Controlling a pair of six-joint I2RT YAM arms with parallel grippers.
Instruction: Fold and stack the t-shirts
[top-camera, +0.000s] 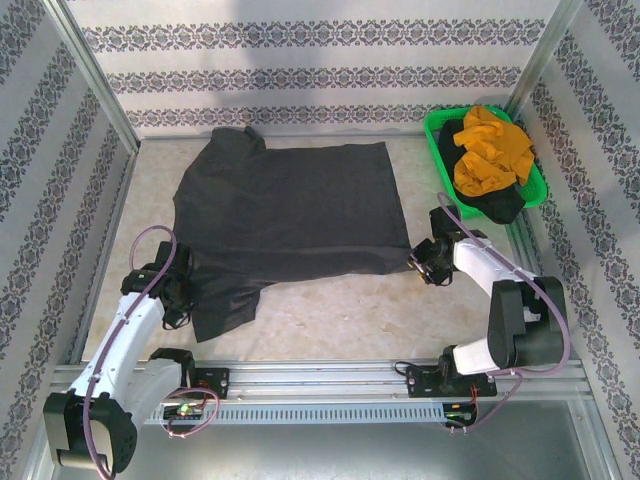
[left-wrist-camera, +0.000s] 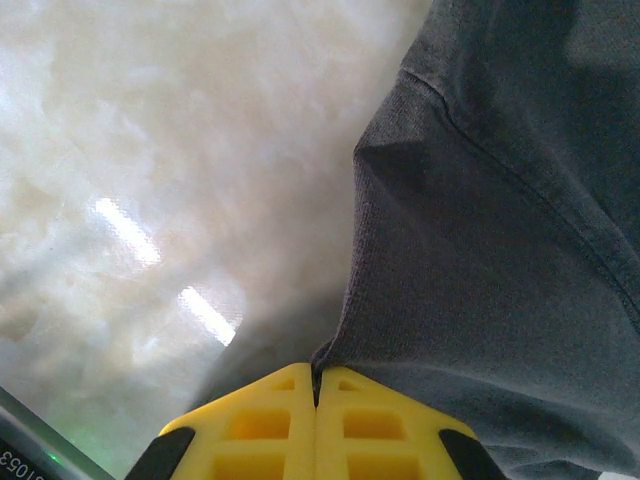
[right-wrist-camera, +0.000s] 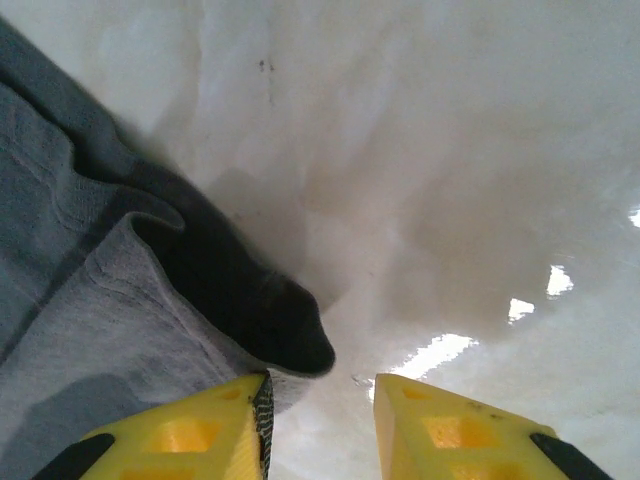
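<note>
Lying flat across the middle of the worktop, the charcoal-grey t-shirt was pinched at its near-left edge by the closed left end effector; the right end effector stood open at its near-right corner.

Matt knit-cloth t-shirt; glossy marbled table.
</note>
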